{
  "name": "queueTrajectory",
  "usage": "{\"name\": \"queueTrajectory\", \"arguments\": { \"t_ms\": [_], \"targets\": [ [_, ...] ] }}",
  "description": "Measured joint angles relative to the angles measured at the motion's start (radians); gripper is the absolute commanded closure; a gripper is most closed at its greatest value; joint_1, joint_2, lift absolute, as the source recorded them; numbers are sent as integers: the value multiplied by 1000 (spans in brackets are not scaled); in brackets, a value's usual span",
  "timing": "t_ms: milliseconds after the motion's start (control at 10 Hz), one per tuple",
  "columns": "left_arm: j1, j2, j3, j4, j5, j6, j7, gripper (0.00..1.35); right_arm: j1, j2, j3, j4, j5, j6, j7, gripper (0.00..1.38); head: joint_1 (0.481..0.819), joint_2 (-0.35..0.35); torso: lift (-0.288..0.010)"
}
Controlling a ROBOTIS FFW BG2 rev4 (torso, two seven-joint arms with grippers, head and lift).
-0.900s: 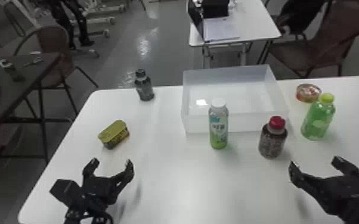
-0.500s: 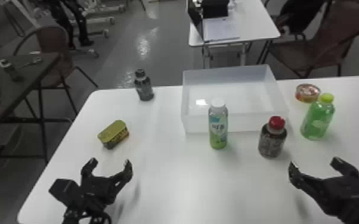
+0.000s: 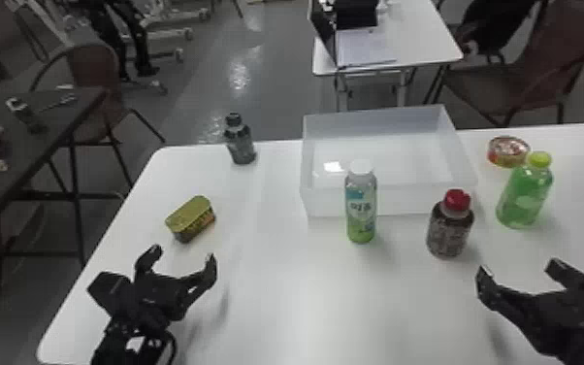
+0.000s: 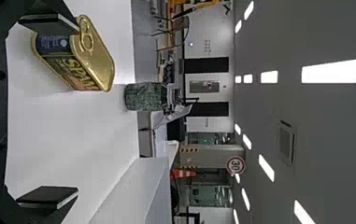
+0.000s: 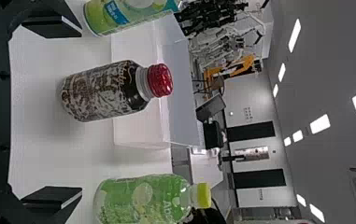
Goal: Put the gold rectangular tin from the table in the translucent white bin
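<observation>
The tin (image 3: 190,216) looks stiff, probably heavy and slick, best gripped across its long sides. Left gripper (image 3: 180,256) and right gripper (image 3: 518,268) stand spread, empty.

Here we are in a robotics lab, and there go the clues: wheeled metal frames (image 3: 172,33) across a glossy grey floor (image 3: 199,102), papers (image 3: 364,46) on a white table (image 3: 427,39). Right wrist view, far back, an orange jointed machine (image 5: 235,66), probably a robot arm! Left wrist view: traffic cone (image 4: 183,173), round red-rimmed sign (image 4: 236,165), ceiling lights (image 4: 330,71).
</observation>
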Motion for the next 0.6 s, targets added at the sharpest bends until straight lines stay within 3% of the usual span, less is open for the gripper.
{"name": "queueTrajectory", "arguments": {
  "t_ms": [200,400,600],
  "targets": [
    [-57,0,62,7,-52,70,-41,94,0,0,0,1,-3,0,0,102,695,246,-131],
    [-146,0,148,29,-157,141,-164,94,0,0,0,1,-6,0,0,102,695,262,-131],
    [-258,0,179,129,-215,166,-267,91,-1,0,0,2,-8,0,0,102,695,250,-131]
  ]
}}
